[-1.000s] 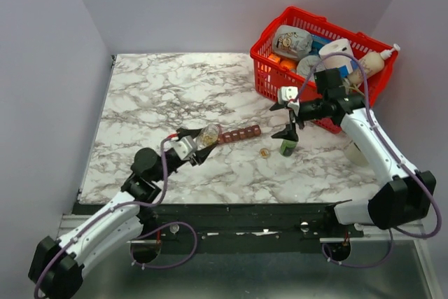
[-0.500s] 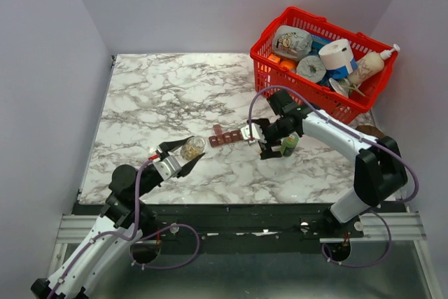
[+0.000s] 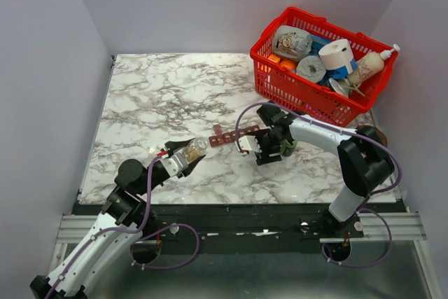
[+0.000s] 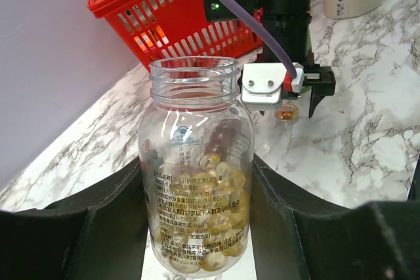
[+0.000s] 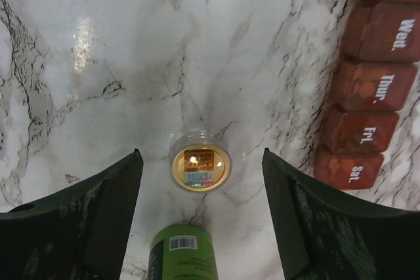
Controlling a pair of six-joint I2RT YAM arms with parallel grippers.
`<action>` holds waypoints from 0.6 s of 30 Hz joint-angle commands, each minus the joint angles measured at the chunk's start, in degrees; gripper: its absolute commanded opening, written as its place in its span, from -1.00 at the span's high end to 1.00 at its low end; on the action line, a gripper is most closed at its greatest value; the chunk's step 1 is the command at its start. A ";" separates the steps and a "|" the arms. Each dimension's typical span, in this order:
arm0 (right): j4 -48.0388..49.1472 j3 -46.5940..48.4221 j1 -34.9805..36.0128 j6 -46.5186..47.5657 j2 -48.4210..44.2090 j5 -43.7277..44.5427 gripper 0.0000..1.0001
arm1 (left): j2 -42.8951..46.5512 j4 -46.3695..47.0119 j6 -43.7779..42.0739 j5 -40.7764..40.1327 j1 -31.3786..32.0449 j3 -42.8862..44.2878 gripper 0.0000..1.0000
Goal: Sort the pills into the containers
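Plainly the pills point(image 4: 220, 224) are rounded, translucent amber-yellow capsules, heaped in the lower half of a clear bottle point(image 4: 197, 129) that is uncapped and carries a printed label. The left jaws are clamped on the bottle's sides and hold it over the near-left part of the marble counter point(image 3: 154, 89), tipped with its mouth towards the containers point(image 5: 367, 90). These form one dark red-brown strip of small square compartments. The lids in the right wrist view are down and lettered Wed., Thur., Fri. and Sat. in white. The strip lies near mid-counter, apart from the bottle's mouth. Near the strip a gold-coloured cap point(image 5: 200, 168) lies flat, and the right jaws stand open on either side of it, touching nothing. A green bottle point(image 5: 184, 257) is close by the cap. At the far right stands a red basket point(image 3: 290, 89) full of goods.
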State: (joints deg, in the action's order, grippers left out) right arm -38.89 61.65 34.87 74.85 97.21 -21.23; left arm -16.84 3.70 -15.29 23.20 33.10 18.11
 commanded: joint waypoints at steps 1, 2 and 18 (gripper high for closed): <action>0.84 -2.58 0.37 0.30 0.35 4.79 -0.58 | -1.00 0.25 -0.71 0.97 -0.23 1.75 1.00; 1.27 -2.85 0.37 0.12 0.52 5.23 -0.55 | -1.00 0.25 -0.53 1.14 -0.23 1.75 1.00; 1.90 -1.98 0.37 -1.72 3.34 4.45 0.07 | -1.97 -0.01 0.00 2.81 -0.23 1.93 1.00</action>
State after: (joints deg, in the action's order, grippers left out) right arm -38.35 59.31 34.89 73.38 97.97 -17.82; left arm -18.31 3.64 -15.25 23.66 33.06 18.20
